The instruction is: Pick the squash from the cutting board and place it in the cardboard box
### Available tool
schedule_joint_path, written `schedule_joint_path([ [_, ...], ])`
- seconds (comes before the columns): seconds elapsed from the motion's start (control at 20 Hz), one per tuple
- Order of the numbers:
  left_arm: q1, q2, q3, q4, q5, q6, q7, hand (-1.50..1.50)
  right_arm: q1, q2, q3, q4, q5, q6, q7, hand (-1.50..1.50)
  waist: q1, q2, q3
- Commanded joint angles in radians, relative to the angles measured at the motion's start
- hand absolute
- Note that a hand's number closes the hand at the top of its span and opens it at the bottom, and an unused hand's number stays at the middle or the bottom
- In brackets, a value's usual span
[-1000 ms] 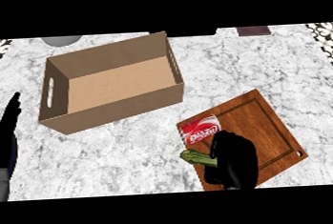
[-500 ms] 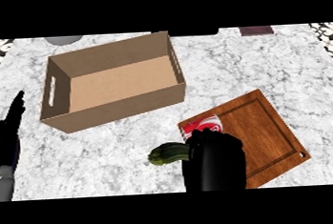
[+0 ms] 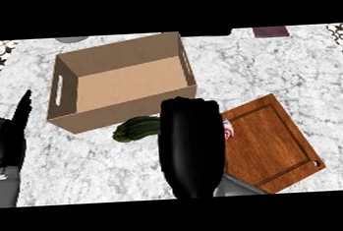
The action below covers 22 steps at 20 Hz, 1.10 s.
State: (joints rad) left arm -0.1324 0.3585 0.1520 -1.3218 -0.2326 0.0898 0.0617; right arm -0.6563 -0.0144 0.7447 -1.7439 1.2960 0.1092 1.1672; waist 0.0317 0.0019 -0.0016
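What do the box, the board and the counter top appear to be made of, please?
The box looks like plain cardboard: matte tan walls, with a slot handle cut in one side. The cutting board seems to be wood with a slight sheen: reddish brown, streaked grain, a groove near its rim. The counter looks like polished marble or similar stone: white with grey veining.

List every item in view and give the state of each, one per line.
squash: off the board, held beside the box's near wall, not yet inside
cardboard box: open-topped, nothing visible inside
cutting board: flat on the counter, partly under the right hand
right hand: curled on the squash
left hand: open, resting at left edge
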Motion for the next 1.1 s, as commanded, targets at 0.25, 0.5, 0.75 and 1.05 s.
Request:
schedule_joint_path([
  [0.25, -0.048, -0.012, -0.017, 0.014, -0.016, 0.002, 0.004, 0.0, -0.319, 0.014, -0.198, 0.301, -0.193, -0.207, 0.13, 1.5, 0.034, 0.011, 0.0],
  [0.5, -0.062, 0.004, -0.019, 0.009, -0.01, -0.026, -0.004, 0.0, -0.421, 0.014, -0.296, 0.472, -0.288, -0.308, 0.089, 1.5, 0.059, 0.02, -0.001],
  [0.75, -0.07, -0.005, -0.024, 0.024, -0.017, -0.021, 0.001, 0.0, -0.492, 0.014, -0.346, 0.685, -0.355, -0.445, 0.006, 1.5, 0.066, 0.023, -0.001],
  [1.05, -0.108, -0.036, -0.059, 0.015, -0.037, -0.013, 0.03, 0.0, -0.567, 0.014, -0.409, 0.945, -0.429, -0.556, -0.096, 1.5, 0.093, 0.038, -0.001],
])
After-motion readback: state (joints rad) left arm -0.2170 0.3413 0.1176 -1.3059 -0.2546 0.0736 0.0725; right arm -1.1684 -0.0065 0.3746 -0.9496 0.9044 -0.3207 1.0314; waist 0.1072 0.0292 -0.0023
